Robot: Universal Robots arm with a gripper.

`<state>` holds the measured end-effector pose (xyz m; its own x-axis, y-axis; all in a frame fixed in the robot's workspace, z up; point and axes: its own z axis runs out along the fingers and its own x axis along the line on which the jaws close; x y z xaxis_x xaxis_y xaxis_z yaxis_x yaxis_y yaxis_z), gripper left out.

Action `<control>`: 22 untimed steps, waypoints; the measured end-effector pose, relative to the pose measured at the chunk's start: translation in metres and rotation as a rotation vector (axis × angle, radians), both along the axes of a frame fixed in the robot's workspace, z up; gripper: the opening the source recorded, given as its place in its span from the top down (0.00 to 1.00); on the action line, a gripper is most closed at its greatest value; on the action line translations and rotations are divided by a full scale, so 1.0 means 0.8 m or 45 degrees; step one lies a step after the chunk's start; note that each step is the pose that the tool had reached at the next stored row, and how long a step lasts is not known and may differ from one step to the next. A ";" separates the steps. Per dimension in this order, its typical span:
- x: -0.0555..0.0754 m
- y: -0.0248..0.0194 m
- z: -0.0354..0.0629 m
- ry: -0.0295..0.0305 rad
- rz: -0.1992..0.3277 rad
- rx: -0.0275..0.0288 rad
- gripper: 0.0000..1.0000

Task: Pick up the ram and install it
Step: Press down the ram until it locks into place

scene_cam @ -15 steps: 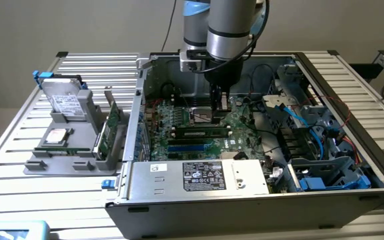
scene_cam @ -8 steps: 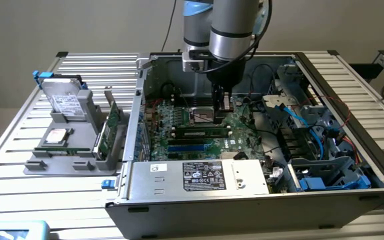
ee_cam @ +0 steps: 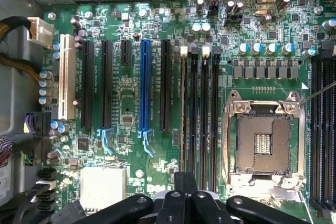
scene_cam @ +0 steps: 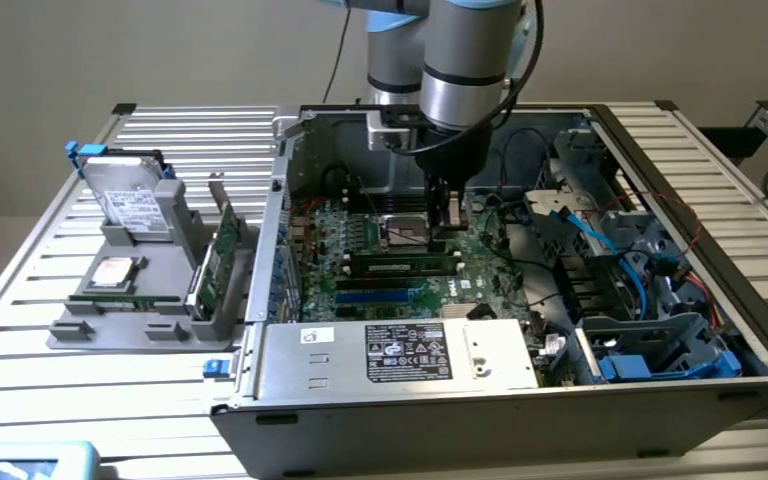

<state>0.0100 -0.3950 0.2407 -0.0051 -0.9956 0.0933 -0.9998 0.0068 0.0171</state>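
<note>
A ram [scene_cam: 398,268], a slim green stick with black chips, sits in a black memory slot on the motherboard [scene_cam: 357,245], on the near side of the CPU socket [scene_cam: 406,236]. My gripper [scene_cam: 451,222] hangs inside the open computer case, just to the exterior view's right of the socket and above the board. In the wrist view its black fingers [ee_cam: 185,182] are shut with nothing visible between them. They hover over several empty black memory slots [ee_cam: 199,114] beside the CPU socket [ee_cam: 262,140].
The case wall [scene_cam: 281,210] and the power supply box [scene_cam: 398,355] hem in the board. Blue and black cables [scene_cam: 598,250] crowd the exterior view's right. A grey rack [scene_cam: 131,325] outside the case holds a drive [scene_cam: 131,205], a green expansion card [scene_cam: 224,250] and a slim green stick [scene_cam: 115,297].
</note>
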 end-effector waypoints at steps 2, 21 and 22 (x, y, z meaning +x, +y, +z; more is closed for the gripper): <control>0.000 0.0008 -0.001 -0.0013 -0.006 -0.0004 0.89; 0.000 0.0021 -0.009 -0.0362 -0.050 -0.0058 0.89; 0.000 0.0021 -0.009 -0.0365 -0.050 -0.0056 0.89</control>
